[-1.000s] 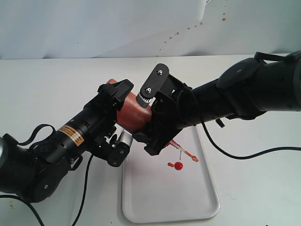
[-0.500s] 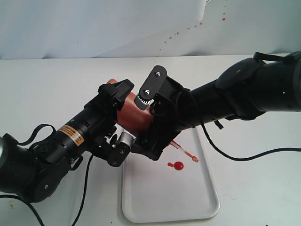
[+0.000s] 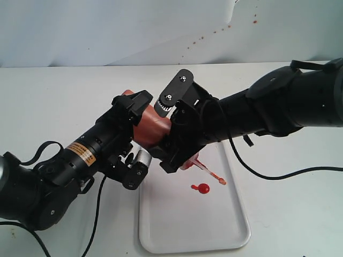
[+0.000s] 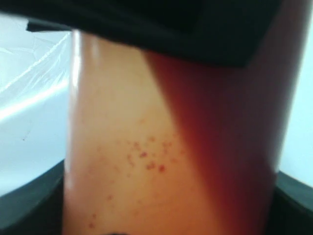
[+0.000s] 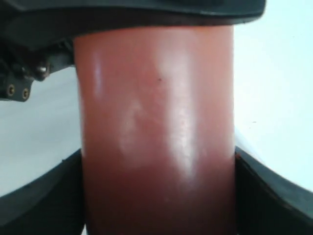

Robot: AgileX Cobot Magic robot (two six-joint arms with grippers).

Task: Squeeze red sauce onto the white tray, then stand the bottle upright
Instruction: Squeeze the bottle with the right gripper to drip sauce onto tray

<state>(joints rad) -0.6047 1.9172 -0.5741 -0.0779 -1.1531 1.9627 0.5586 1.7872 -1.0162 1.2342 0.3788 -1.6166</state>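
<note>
The bottle (image 3: 154,130), orange-red and translucent, hangs tilted over the far left corner of the white tray (image 3: 177,233), its red nozzle (image 3: 191,160) pointing down at the tray. My left gripper (image 3: 134,138) is shut on the bottle's base end, and my right gripper (image 3: 172,126) is shut on its body nearer the nozzle. The bottle (image 4: 146,147) fills the left wrist view. In the right wrist view the bottle (image 5: 156,122) sits tight between both fingers (image 5: 44,196). A round blob of red sauce (image 3: 202,188) lies on the tray, and the tethered tip cap (image 3: 215,176) dangles close above it.
Both black arms cross over the tray's far end. A black cable (image 3: 289,174) trails over the table on the right, another (image 3: 96,214) on the left. Small red splashes (image 3: 214,32) mark the white back wall.
My right gripper's jaws have closed slightly further on the bottle. The thin red strand from nozzle to blob is gone. The left arm has held still.
</note>
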